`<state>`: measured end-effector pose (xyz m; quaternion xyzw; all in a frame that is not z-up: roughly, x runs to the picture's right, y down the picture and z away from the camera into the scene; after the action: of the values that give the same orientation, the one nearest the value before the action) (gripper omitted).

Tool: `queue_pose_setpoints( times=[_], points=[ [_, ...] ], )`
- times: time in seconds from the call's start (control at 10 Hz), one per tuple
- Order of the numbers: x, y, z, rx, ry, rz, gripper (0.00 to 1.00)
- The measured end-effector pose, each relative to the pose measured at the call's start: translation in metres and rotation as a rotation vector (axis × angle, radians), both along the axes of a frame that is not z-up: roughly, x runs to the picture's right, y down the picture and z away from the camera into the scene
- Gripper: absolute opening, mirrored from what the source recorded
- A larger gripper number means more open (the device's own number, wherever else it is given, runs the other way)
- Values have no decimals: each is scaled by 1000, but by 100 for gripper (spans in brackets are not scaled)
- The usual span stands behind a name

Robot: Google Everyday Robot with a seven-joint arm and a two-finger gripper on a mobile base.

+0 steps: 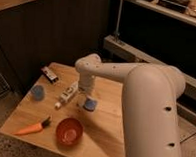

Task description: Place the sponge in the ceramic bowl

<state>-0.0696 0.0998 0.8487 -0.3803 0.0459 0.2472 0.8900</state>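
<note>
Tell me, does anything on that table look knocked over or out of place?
Only the white bottle stands out: it lies on its side rather than upright, right beside the gripper, which hangs at the sponge. No spill shows around it. The ceramic bowl sits upright nearby.

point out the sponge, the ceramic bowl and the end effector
sponge (91, 105), camera view, middle of its blue top
ceramic bowl (69, 131), camera view, its bare red inside
end effector (82, 99), camera view, its lower tip, close beside the sponge
</note>
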Motion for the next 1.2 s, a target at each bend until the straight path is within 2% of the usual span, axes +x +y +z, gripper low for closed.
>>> queue_pose_setpoints(
  times=[0.5,1.2],
  points=[
    [-2,4,12,2,-1,-7,65],
    [3,16,29,18,31,-65,65]
  ],
)
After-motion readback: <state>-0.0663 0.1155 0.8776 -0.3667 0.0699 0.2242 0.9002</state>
